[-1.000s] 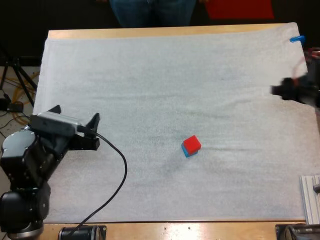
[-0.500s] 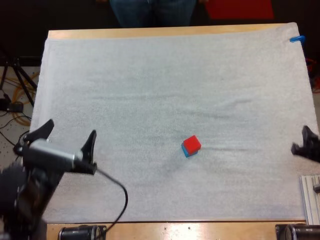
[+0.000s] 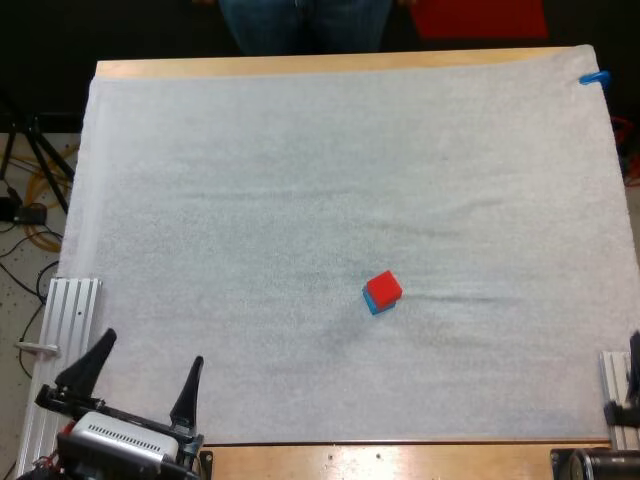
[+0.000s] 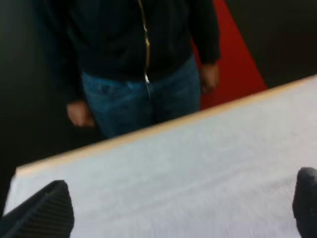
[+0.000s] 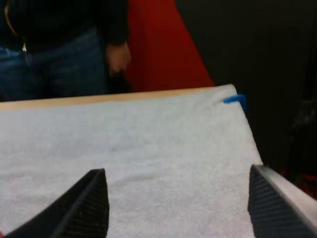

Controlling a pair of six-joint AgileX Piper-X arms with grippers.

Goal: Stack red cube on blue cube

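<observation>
Stacked low and just right of centre in the high view: one red cube (image 3: pixel 384 288) resting on one blue cube (image 3: pixel 375 305), only a sliver of blue showing beneath, on the white mat (image 3: pixel 300 180) covering the table (image 3: pixel 300 66). Judged complete, with nothing left to lift. Still moving at the lower left corner, the left tool (image 3: pixel 153 348), fingers spread wide and empty. At the lower right edge, the right tool (image 5: pixel 181 201), fingers likewise apart over bare mat. Both well clear of the stack, presumably to avoid nudging it. Counted: two cubes, two tools, one person (image 3: pixel 305 22) standing beyond the table's far side at top centre, hands hanging loose, apparently just watching.
</observation>
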